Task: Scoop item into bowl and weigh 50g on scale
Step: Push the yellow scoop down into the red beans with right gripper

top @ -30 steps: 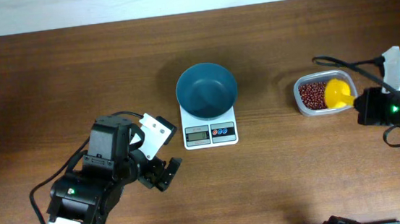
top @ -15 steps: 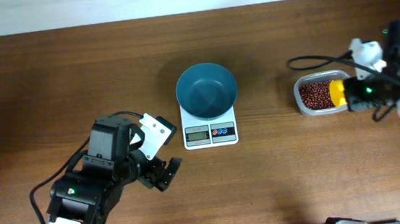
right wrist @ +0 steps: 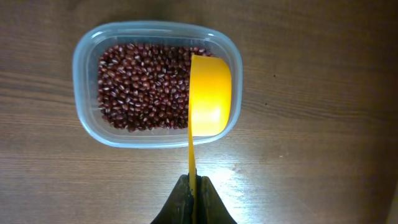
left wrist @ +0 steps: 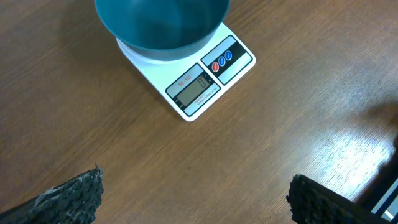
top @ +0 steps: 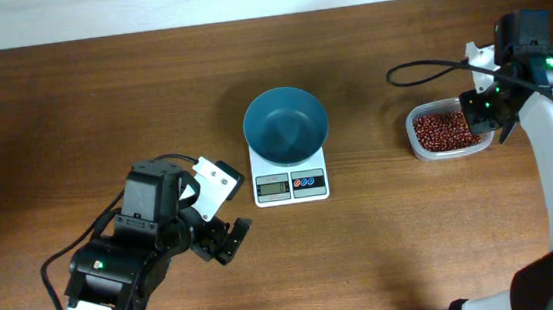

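The teal-blue bowl point(top: 286, 124) stands empty on the white scale point(top: 291, 185) at mid table; both show in the left wrist view, bowl point(left wrist: 161, 25) and scale point(left wrist: 199, 87). The red-brown beans point(right wrist: 143, 87) lie in a clear tub point(top: 442, 130) to the right. My right gripper point(right wrist: 193, 186) is shut on the thin handle of a yellow scoop point(right wrist: 209, 96). The scoop is turned on its side over the tub's right part. In the overhead view the right gripper point(top: 481, 107) hides the scoop. My left gripper point(left wrist: 199, 199) is open and empty, well above the wood in front of the scale.
The clear tub's rim point(right wrist: 84, 56) stands on bare wood. A black cable point(top: 419, 67) loops from the right arm behind the tub. The left arm's body point(top: 134, 248) fills the front left. The table's back edge runs along the top.
My right arm has swung from the right of the tub towards its back right corner and turned its wrist. The scoop has rolled from face-up onto its side. The left arm has not moved.
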`<action>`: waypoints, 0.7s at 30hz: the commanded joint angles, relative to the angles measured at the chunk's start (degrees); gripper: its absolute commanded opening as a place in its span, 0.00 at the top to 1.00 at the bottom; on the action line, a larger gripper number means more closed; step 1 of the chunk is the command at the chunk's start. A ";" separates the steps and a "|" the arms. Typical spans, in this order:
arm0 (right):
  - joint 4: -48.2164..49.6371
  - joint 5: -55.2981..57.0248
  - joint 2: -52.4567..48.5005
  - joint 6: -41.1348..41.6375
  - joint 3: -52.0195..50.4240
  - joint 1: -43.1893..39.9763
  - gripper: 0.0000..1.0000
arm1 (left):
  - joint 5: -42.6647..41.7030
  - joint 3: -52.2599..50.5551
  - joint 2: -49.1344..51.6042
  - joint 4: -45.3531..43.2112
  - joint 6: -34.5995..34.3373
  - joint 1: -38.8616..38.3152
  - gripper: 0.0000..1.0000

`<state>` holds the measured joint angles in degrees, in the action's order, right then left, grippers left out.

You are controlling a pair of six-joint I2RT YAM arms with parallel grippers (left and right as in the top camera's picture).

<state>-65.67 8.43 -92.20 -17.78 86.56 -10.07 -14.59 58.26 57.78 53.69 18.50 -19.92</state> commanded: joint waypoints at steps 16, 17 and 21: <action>2.95 4.07 -4.02 0.48 -1.40 0.39 0.96 | -0.83 0.13 0.02 -0.20 1.07 -0.17 0.01; 3.37 4.07 -4.39 0.48 -1.40 0.48 0.96 | -0.83 0.13 0.02 -0.20 1.09 -0.17 0.01; 4.61 6.01 -5.64 0.46 -1.40 1.49 0.96 | -0.83 0.13 0.02 -0.17 1.09 -0.17 0.01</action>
<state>-61.56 11.77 -96.82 -17.74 85.67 -9.89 -14.57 58.26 57.78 53.69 18.50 -19.92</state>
